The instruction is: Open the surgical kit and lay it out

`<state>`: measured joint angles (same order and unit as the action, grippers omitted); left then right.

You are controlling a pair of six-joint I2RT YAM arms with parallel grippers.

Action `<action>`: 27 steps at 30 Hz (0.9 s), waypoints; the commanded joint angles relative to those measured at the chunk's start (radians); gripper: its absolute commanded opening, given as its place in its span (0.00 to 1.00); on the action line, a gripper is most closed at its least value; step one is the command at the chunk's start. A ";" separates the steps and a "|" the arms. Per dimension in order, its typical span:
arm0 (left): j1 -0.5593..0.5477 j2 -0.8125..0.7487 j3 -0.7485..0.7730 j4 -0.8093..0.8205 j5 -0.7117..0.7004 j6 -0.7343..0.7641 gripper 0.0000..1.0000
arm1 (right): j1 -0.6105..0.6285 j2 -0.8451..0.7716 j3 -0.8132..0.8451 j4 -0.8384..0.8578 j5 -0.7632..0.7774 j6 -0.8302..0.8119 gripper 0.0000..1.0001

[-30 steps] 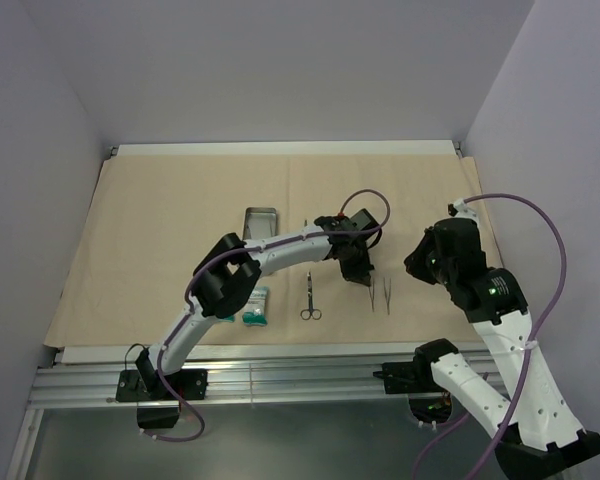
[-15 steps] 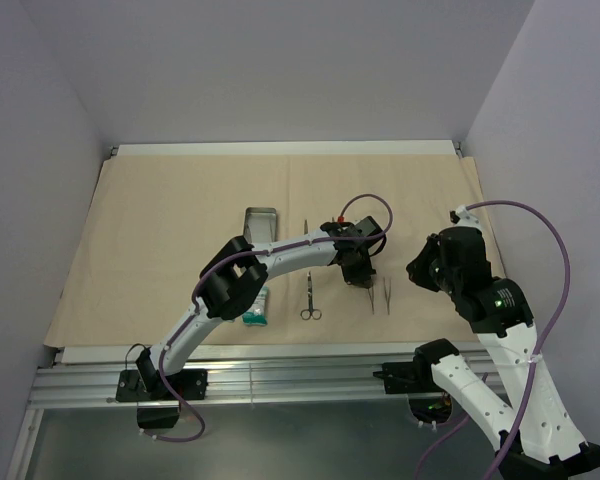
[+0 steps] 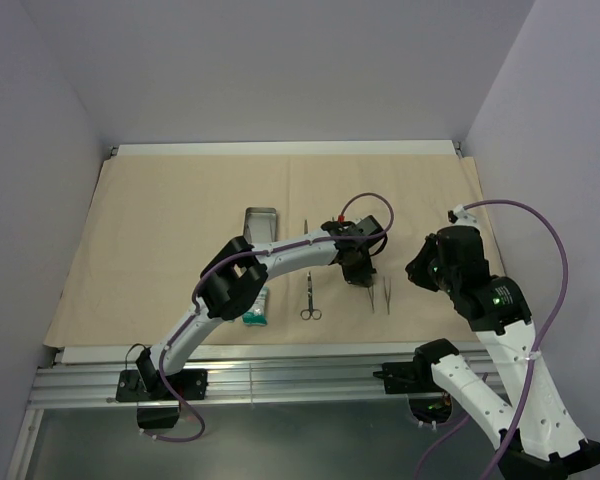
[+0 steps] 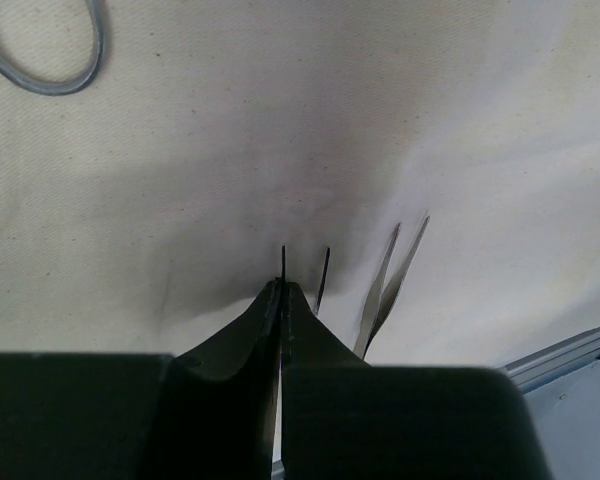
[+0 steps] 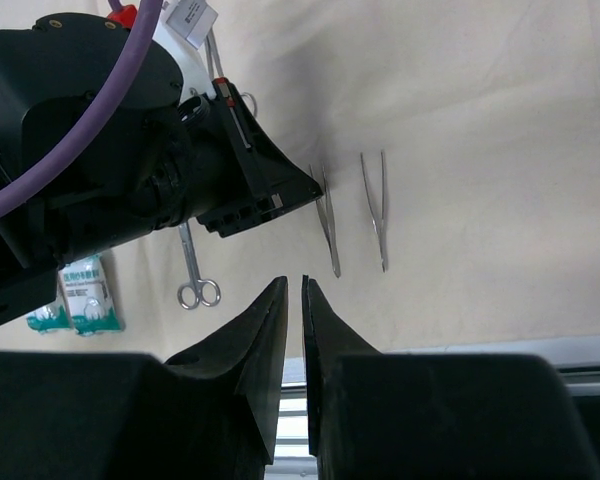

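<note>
The tan wrap (image 3: 160, 240) lies spread flat over the table. On it are the grey tray (image 3: 260, 221), the ring-handled scissors (image 3: 310, 299), two teal-white packets (image 3: 256, 306) and two tweezers (image 3: 387, 295) side by side. My left gripper (image 3: 360, 278) is down at the wrap with its jaws together. In the left wrist view a thin prong (image 4: 283, 262) of the nearer tweezers sticks out from between the fingertips, its other prong (image 4: 323, 272) beside them. The second tweezers (image 4: 390, 285) lie free. My right gripper (image 5: 293, 280) hovers shut and empty to the right.
The left arm's forearm (image 3: 280, 255) stretches over the wrap between tray and scissors. The table's metal front rail (image 3: 280, 375) runs along the near edge. Walls close in the left, back and right sides.
My left gripper has sunk slightly towards the wrap from a second ago, staying by the tweezers. My right arm has shifted only slightly. The other items have not moved.
</note>
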<state>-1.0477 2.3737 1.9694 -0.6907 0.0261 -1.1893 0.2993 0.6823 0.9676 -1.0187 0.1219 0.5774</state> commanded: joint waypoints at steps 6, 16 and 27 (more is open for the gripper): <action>-0.023 -0.007 0.049 -0.053 -0.020 0.031 0.17 | 0.011 0.016 -0.009 0.026 0.004 -0.013 0.19; -0.011 -0.099 0.028 -0.085 -0.020 0.062 0.99 | 0.009 0.019 -0.072 0.078 -0.028 0.002 0.20; 0.107 -0.315 -0.004 -0.150 -0.085 0.154 0.99 | 0.009 0.103 -0.133 0.178 -0.016 0.058 0.20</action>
<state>-0.9890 2.2116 1.9800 -0.8242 -0.0353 -1.0843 0.3035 0.7670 0.8600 -0.9119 0.0887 0.6125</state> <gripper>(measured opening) 0.991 0.201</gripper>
